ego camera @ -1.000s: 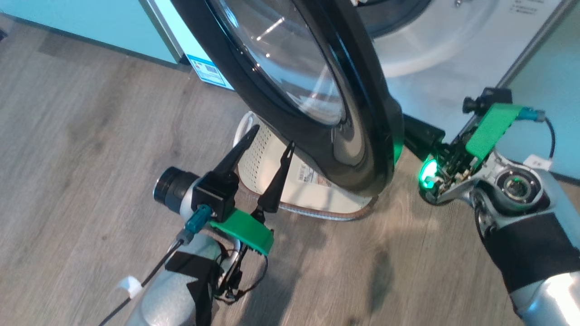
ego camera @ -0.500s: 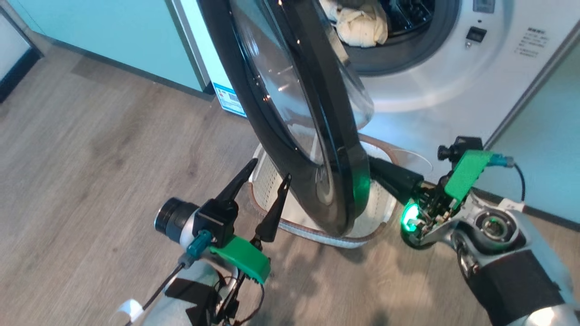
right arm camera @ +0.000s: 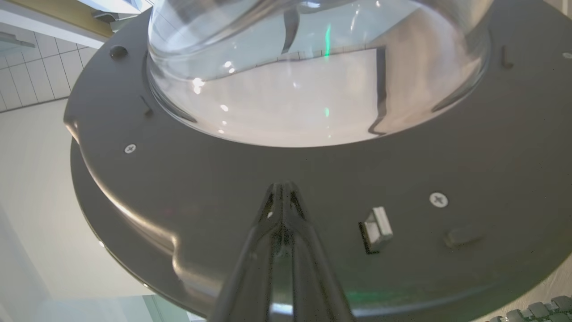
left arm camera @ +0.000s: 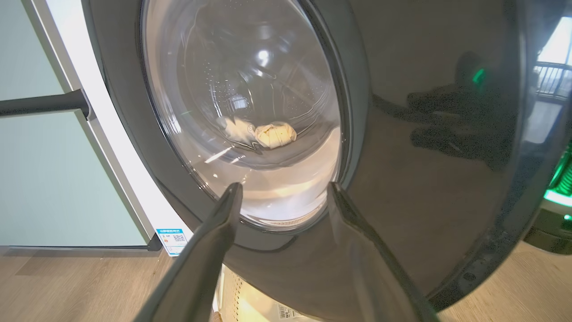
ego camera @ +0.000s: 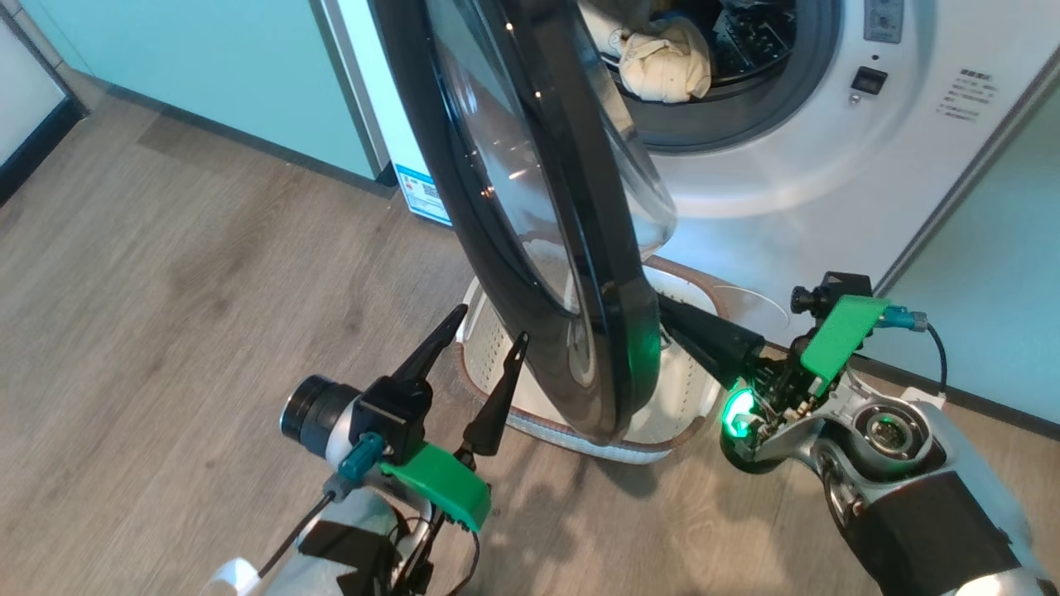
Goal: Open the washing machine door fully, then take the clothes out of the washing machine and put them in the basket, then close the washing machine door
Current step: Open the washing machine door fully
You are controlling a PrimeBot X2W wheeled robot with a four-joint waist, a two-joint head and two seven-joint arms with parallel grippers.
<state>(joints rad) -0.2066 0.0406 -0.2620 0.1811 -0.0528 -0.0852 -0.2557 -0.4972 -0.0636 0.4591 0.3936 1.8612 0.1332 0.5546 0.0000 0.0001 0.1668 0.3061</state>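
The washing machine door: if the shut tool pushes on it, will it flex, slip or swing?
The washing machine door probably swings stiffly, being a thick disc. Its glossy face may let the right tool slide. The glass bowl suggests weight.

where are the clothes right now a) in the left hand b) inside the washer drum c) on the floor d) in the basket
b: the clothes lie bunched inside the washing machine, seen in the head view past the open washing machine door.

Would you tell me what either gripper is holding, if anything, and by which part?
Nothing: the left gripper is open beside the washing machine door; the right gripper is shut empty against its inner face.
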